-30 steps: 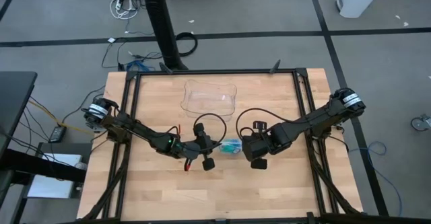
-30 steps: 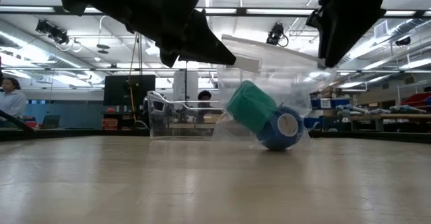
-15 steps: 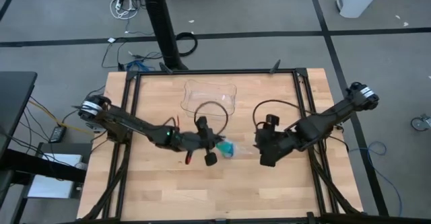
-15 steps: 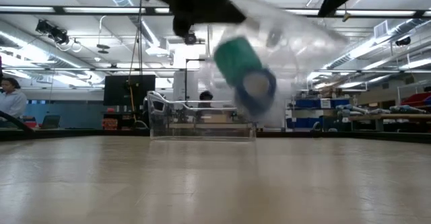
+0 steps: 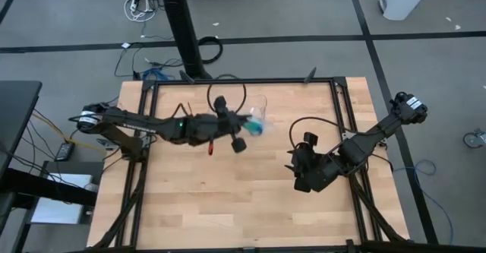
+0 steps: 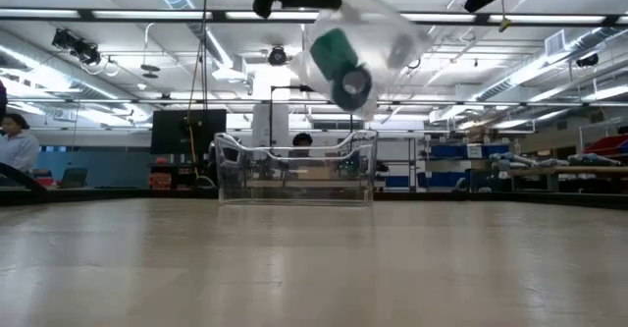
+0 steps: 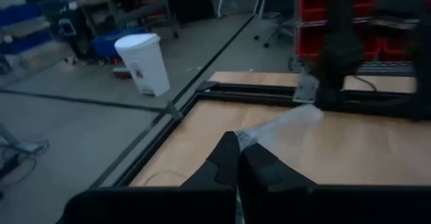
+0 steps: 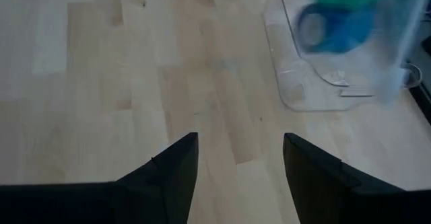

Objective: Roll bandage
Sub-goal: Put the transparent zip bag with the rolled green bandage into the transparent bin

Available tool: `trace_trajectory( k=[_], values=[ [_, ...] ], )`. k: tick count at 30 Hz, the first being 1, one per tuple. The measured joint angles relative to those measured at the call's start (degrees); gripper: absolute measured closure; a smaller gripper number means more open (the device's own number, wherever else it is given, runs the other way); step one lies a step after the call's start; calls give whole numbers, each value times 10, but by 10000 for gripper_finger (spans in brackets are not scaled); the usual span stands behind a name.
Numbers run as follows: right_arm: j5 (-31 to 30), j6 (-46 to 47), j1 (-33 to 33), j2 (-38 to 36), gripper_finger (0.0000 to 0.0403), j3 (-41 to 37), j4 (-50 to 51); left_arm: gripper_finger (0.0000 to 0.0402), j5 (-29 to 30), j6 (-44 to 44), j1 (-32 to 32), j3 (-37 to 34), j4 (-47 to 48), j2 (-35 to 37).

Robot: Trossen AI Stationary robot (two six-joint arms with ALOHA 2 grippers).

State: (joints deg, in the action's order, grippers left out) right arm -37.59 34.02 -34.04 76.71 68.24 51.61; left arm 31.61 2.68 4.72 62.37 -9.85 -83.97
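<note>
Now carrying: left hand (image 5: 241,134) pinched shut on clear bag holding bandage (image 6: 335,49), aloft over clear tray (image 6: 294,175). Right hand (image 8: 239,160) open, high over tabletop (image 5: 250,200). Next, probably lower into tray.

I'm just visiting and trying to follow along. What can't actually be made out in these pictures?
- What wraps the bandage and blue roll: low view, motion blur; it looks like clear plastic.
- Left gripper grip point: high view too small; left wrist view shows only shut fingers on a clear edge.
- Clear tray: high view, mostly hidden under the left arm.
- Right gripper: open, nothing between its fingers.
</note>
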Motion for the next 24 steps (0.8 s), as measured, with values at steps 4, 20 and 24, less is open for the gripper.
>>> trace_trajectory(
  k=[4,20,24],
  values=[
    [-1,4,-1,4,199,-12,-2,398,-45,-33,-50,0,27,0],
    [-6,-7,-1,7,204,-14,-6,399,-227,-165,-205,0,184,0],
    [-14,-9,-1,7,204,-14,-6,398,-242,-180,-222,0,219,0]
  ],
)
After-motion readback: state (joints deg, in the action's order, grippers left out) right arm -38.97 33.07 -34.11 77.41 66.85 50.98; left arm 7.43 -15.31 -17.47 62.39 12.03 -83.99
